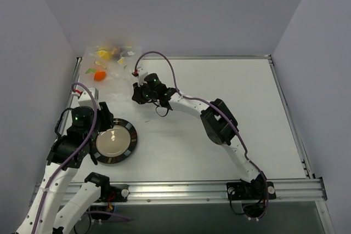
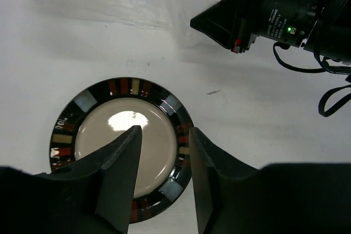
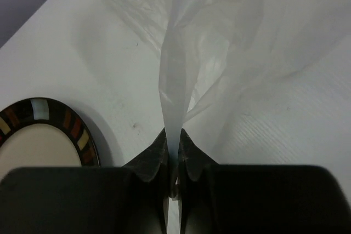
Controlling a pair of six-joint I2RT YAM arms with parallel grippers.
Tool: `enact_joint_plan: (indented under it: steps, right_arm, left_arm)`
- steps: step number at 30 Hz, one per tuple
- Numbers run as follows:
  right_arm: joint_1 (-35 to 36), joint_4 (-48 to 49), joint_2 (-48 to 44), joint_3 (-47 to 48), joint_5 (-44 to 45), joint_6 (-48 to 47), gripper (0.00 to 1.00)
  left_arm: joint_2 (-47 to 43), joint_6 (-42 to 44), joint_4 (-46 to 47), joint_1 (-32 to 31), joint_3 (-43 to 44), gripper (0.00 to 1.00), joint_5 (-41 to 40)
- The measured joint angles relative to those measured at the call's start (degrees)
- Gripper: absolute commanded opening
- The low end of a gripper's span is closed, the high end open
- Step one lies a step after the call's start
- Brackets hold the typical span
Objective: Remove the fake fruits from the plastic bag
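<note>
One fold of plastic bag (image 3: 175,89) sits clamped in right gripper (image 3: 174,135) (left gripper (image 2: 163,132) parted).

The white table (image 1: 230,80) has a metal rail (image 1: 181,189) along its near edge and carries two things on its left half. A round plate (image 1: 131,133), cream in the middle with a dark rim of coloured blocks, lies flat near the front left. The clear, wrinkled plastic bag (image 1: 112,75) lies at the far left corner, apart from the plate, one fold of its film raised off the surface.
</note>
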Motion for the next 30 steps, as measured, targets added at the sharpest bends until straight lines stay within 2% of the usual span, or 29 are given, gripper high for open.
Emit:
enact_joint_plan:
  steps: [2, 5, 6, 7, 14, 20, 26, 30]
  right_arm:
    - [-0.3, 2.2, -0.6, -1.3, 0.3, 0.5, 0.00]
    - [-0.3, 6.8, -6.0, -10.4, 1.8, 0.9, 0.00]
    - [-0.3, 8.0, -8.7, -14.3, 2.6, 1.0, 0.00]
    - [-0.3, 8.7, -10.9, -17.0, 3.2, 1.1, 0.00]
    - [-0.4, 14.3, -24.3, -28.7, 6.7, 2.2, 0.00]
    - [-0.4, 16.1, -32.9, -35.8, 8.1, 4.4, 0.00]
    - [-0.3, 16.0, -38.7, -41.0, 8.2, 6.8, 0.00]
    - [-0.2, 15.9, -41.9, -44.0, 8.2, 8.2, 0.00]
  left_arm:
    - [0.8, -1.9, 0.7, 0.2, -1.0, 0.33, 1.6]
    - [2.8, -4.5, 2.0, 0.3, -1.9, 0.16, 3.0]
    - [3.6, -5.2, 2.8, 0.3, -2.3, 0.05, 3.5]
    - [4.4, -6.2, 3.7, 0.3, -2.8, 0.03, 4.0]
    - [11.2, -12.2, 12.5, -0.3, -7.6, 0.02, 4.2]
    - [21.6, -14.7, 21.6, -3.2, -7.9, 0.02, 0.7]
    - [28.9, -14.6, 30.9, -4.0, -7.5, 0.02, -5.0]
    - [37.4, -12.9, 37.6, -5.0, -4.3, 0.02, -8.3]
